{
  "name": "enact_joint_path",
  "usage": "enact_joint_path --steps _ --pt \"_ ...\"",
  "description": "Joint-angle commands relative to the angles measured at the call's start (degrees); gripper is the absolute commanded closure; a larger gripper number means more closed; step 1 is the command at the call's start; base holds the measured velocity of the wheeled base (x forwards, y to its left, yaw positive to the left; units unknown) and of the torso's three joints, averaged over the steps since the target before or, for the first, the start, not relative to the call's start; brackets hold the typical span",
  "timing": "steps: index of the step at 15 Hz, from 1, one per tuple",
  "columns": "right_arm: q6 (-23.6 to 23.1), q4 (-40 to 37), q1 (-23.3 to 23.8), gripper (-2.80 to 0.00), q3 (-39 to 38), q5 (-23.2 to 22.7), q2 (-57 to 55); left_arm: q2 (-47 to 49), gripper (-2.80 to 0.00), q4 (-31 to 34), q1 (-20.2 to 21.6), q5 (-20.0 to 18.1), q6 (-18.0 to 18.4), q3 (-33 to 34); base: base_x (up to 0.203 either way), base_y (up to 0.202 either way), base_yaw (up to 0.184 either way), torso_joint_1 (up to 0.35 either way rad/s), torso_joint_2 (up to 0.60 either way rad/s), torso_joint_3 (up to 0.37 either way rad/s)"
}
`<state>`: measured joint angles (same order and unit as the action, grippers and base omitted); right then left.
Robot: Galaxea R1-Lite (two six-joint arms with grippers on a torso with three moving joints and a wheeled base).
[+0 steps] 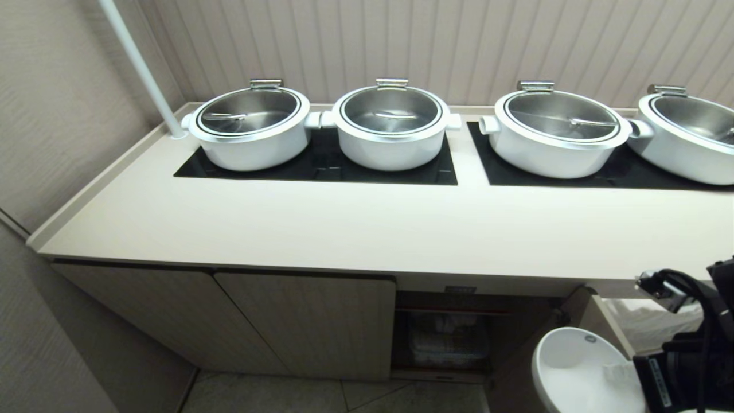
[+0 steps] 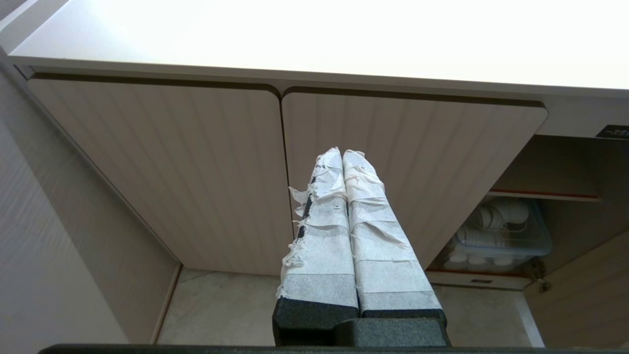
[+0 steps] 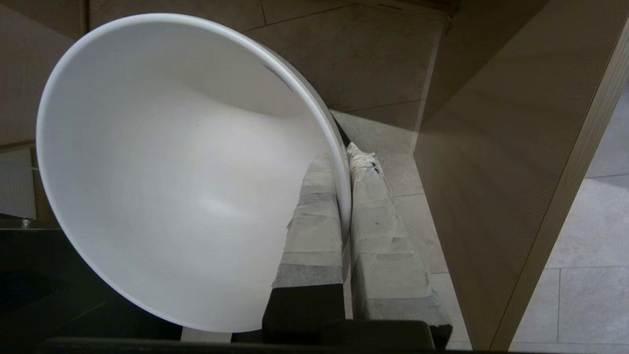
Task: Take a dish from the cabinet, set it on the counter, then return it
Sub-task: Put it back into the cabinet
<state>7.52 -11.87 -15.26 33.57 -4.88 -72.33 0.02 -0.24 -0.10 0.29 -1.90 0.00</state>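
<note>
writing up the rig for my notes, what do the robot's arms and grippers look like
Both grippers have two long flat fingers, black at the base and wrapped in frayed white tape: the left gripper and the right gripper match. In the head view the right arm is black with looping black cables, a silvery metal fitting near its top and a small white label strip. The left arm is out of view.

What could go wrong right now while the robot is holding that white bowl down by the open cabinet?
1. The right tool pinches only the thin rim of the bowl, one finger inside and one outside; the bowl hangs off to one side and may slip or tip.
2. The open cabinet door stands close beside the bowl and could be bumped.
3. Lifting to the counter, the bowl could catch on its front edge overhead.
</note>
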Motion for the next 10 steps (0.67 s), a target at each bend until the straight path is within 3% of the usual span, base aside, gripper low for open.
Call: enact_joint_path --steps 1,10 --pt "0.0 0.0 0.0 0.00 0.0 0.0 0.0 0.0 0.00 0.0 0.0 0.0 0.0 -0.1 0.000 0.000 0.000 0.000 0.00 0.000" --pt "-0.1 0.0 0.0 0.00 0.1 0.0 -0.1 0.0 0.00 0.0 0.0 0.0 -0.1 -0.1 0.000 0.000 0.000 0.000 0.00 0.000"
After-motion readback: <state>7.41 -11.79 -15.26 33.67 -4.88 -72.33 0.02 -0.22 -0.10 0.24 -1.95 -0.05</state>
